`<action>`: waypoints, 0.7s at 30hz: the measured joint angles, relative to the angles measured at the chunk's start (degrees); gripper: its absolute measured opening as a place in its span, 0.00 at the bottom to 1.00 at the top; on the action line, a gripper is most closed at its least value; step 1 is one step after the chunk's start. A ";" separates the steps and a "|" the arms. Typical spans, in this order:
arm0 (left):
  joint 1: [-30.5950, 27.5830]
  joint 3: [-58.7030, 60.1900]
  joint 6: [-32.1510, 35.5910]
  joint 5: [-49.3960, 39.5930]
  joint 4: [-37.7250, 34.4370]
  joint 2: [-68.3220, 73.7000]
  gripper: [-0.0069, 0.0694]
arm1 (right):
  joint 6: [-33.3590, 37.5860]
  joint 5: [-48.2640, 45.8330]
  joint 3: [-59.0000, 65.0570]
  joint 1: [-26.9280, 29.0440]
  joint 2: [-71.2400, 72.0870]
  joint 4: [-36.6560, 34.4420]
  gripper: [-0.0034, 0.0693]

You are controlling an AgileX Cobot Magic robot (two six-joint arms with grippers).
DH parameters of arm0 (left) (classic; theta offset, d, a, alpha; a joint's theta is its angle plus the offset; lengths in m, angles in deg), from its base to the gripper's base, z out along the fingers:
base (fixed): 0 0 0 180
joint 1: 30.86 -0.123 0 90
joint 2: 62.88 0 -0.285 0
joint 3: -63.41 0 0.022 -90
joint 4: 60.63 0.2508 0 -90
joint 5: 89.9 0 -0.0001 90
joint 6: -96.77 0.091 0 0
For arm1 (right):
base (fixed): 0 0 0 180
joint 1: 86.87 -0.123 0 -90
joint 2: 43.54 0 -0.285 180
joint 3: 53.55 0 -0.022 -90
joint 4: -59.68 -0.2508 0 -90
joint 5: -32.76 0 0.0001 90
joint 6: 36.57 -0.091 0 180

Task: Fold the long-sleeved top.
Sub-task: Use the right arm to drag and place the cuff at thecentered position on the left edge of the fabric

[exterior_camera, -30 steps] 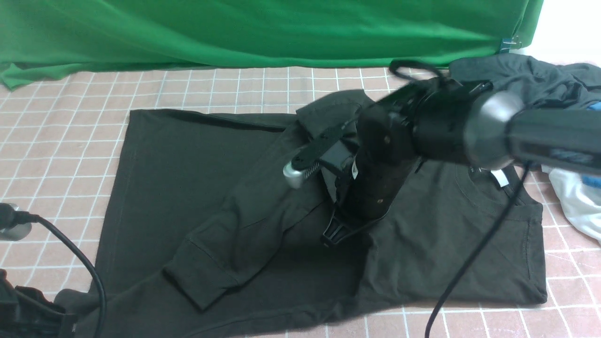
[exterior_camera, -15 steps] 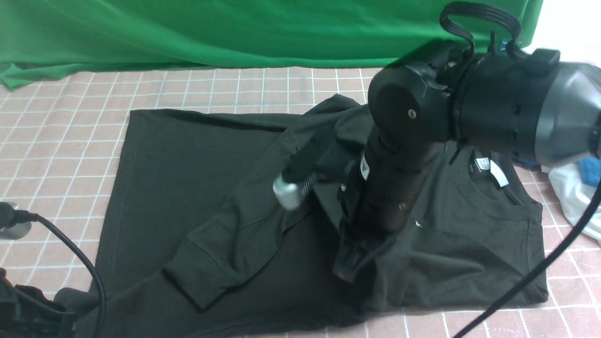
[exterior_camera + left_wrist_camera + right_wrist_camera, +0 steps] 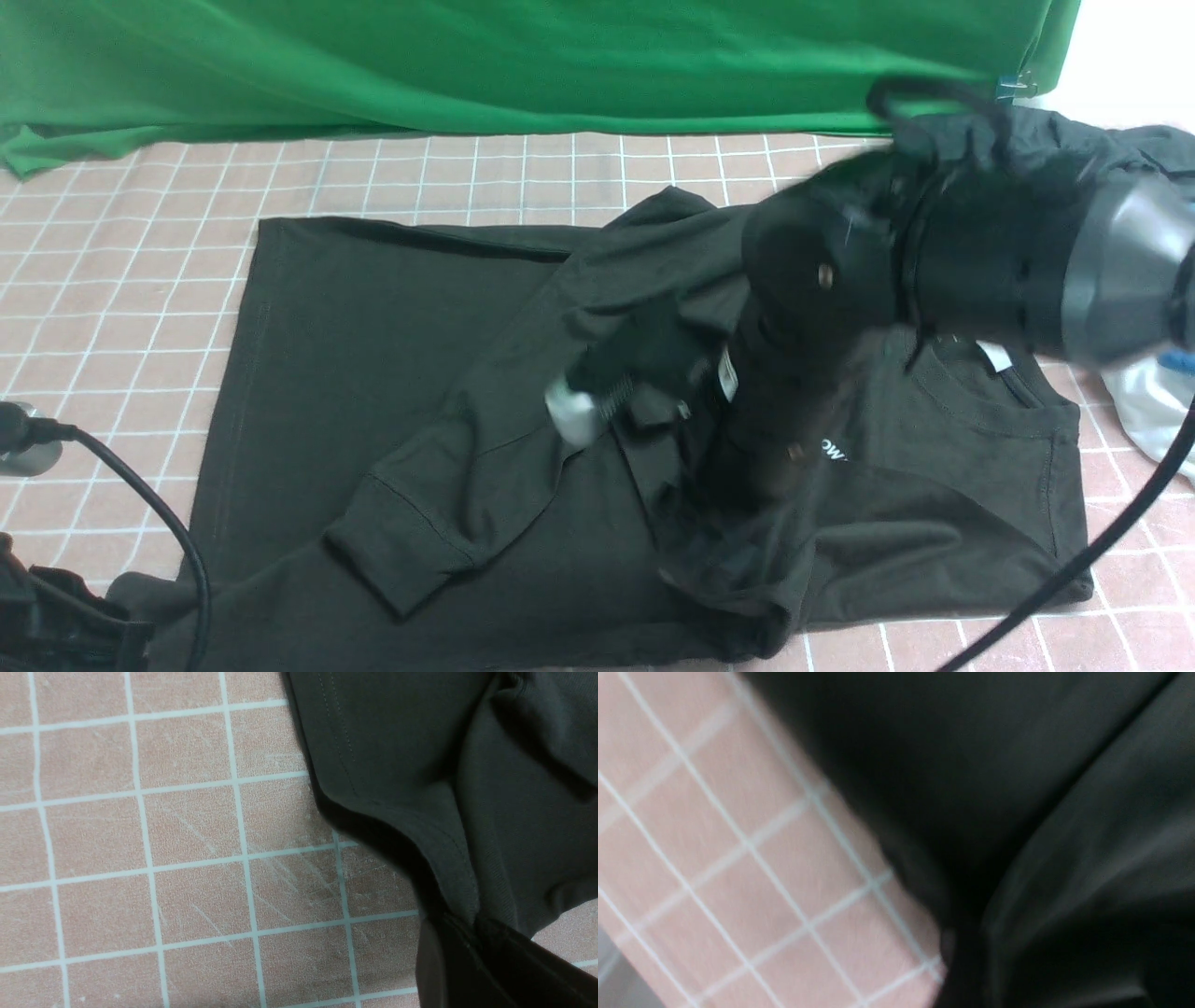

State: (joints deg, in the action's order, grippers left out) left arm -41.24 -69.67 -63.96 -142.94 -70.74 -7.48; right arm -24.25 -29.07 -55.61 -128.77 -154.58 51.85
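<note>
Since the earlier frame the right gripper (image 3: 724, 560) has risen and shifted across, bunching a fold of the long-sleeved top (image 3: 373, 317) beneath it. Its jaws are spread. The top lies flat on the pink gridded tabletop (image 3: 140, 233). The left gripper (image 3: 473, 924) has its jaws pressed together on the hem.
</note>
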 joint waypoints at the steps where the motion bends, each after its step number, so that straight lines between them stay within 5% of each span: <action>1: 0.00 0.00 0.00 0.00 0.00 0.00 0.14 | -0.75 0.29 -1.03 0.00 0.22 0.29 0.88; 4: 0.00 0.00 0.00 0.00 0.00 0.00 0.14 | -2.21 3.17 -3.32 0.00 0.48 2.52 0.90; 9: 0.00 0.00 -0.12 0.01 -0.10 0.00 0.14 | 2.04 13.70 -4.04 0.00 -4.02 6.81 0.72; 16: 0.00 0.00 -0.07 0.01 -0.24 0.00 0.14 | 2.24 19.82 -3.99 0.00 -12.57 17.59 0.80; 21: 0.00 0.00 -0.07 0.01 -0.24 0.00 0.14 | 0.71 20.42 -3.99 0.11 -14.85 24.28 0.76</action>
State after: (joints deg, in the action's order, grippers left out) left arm -41.24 -69.67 -64.03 -142.93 -70.98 -7.48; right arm -23.53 -8.65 -59.60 -128.66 -169.42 76.13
